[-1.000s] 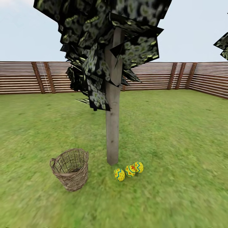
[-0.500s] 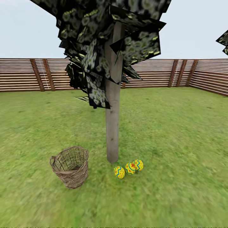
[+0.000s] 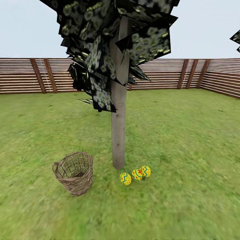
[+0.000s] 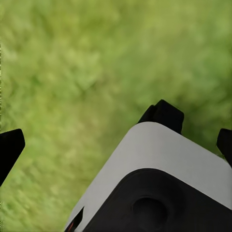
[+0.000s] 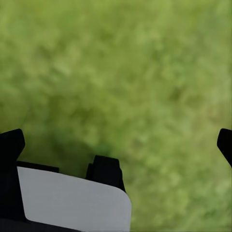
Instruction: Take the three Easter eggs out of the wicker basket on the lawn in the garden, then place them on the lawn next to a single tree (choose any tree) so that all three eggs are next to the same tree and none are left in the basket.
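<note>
Three eggs (image 3: 136, 174) lie touching in a row by the tree (image 3: 118, 133), the basket (image 3: 74, 172) nearby, all well ahead of both grippers. Left gripper (image 4: 116, 140) and right gripper (image 5: 116, 145) hang over lawn (image 5: 135, 72), fingers spread wide, holding nothing.

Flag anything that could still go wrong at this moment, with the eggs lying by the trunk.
The three Easter eggs lie loose on the lawn beside the tree; being round, they might roll if nudged. The wicker basket stands close by and looks slightly tilted, so a passing arm or base could tip it. Its bottom is dim, so confirming it is empty is hard.
</note>
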`<state>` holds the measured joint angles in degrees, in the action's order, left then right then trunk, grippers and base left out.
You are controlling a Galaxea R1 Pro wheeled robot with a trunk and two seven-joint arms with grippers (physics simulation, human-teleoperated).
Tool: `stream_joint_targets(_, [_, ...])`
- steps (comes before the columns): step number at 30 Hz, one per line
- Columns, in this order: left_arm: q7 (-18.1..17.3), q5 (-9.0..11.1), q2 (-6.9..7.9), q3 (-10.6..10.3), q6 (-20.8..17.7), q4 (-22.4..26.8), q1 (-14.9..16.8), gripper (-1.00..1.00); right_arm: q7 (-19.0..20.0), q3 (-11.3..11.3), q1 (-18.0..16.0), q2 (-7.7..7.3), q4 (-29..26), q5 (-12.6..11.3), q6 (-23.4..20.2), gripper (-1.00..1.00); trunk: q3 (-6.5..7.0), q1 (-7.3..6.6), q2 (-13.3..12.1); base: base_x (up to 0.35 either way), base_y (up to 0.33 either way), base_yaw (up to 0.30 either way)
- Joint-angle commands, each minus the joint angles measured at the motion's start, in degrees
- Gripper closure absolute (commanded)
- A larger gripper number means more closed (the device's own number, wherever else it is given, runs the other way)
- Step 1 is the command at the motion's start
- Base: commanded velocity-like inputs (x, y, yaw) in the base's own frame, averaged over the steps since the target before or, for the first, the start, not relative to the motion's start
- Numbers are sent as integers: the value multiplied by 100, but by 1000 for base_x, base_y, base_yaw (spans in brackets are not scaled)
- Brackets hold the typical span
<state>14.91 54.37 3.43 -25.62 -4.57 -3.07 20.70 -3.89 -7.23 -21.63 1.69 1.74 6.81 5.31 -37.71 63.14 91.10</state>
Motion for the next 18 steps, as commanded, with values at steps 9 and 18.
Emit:
stream_joint_targets(9, [13,30,0,-48,-26,-1,4,-100,-26,-23,-7,5,19,58,14,-100,-88,-1,3,0,0,0])
stream_joint_targets(18, [14,30,0,-48,-26,-1,4,-100,-38,-21,-8,6,19,58,14,-100,-169,-1,3,0,0,0])
